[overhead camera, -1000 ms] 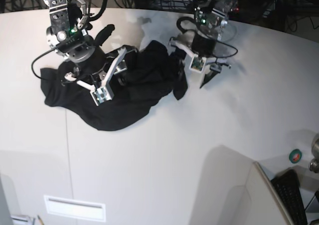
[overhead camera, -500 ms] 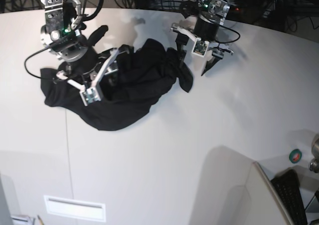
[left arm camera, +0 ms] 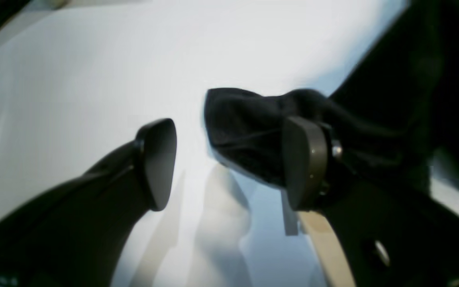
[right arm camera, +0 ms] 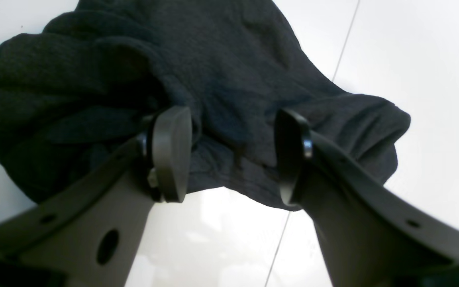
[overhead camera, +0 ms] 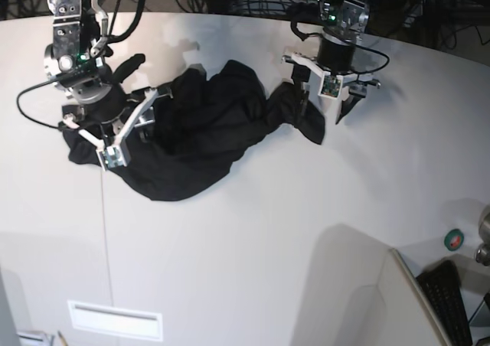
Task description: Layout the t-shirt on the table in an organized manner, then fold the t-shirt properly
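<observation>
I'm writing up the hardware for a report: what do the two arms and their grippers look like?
Both arms are dark with silver-grey metal housings, looping black cables and a small green light near the wrist. The left gripper and right gripper have pale, white-looking outer frames. Close up, the fingers are dark grey with flat, rounded oval pads.

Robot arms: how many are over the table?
2. The right arm is over the shirt's crumpled end near the table seam; the left arm is at its other, stretched-out end.
</observation>
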You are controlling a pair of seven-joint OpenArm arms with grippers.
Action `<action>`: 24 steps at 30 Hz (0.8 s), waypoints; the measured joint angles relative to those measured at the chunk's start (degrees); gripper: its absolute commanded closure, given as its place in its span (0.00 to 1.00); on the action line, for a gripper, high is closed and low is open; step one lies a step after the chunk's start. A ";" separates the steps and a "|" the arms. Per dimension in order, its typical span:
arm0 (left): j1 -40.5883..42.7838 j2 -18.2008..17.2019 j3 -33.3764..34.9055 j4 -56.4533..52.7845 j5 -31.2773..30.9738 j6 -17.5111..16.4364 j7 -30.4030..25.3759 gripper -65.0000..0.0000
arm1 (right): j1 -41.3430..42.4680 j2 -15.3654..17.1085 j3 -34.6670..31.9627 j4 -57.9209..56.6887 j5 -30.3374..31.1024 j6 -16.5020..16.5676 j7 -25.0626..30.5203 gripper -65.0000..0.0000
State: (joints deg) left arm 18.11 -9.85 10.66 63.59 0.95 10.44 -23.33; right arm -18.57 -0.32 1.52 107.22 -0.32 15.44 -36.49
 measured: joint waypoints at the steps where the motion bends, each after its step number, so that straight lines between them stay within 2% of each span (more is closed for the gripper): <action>1: 0.17 0.13 0.04 -0.17 -0.11 0.02 0.04 0.38 | 0.68 -0.31 -0.92 -0.09 -0.11 0.02 0.07 0.53; 5: 0.92 -0.02 0.02 -0.33 -0.11 0.04 0.09 0.39 | 1.51 -2.10 -1.75 -0.02 0.46 0.09 0.90 0.53; 19: 0.11 0.15 -0.09 -0.04 -0.13 0.04 -0.02 0.38 | -0.39 -0.79 6.01 -1.22 0.26 0.09 0.70 0.52; 24: -1.64 0.24 0.31 -0.31 0.17 0.02 -0.26 0.39 | -0.42 -0.66 6.58 -1.22 0.09 0.04 0.70 0.52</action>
State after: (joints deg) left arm 16.47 -9.61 10.96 63.29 1.13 10.46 -23.59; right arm -18.98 -0.97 8.10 106.00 -0.23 15.49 -35.79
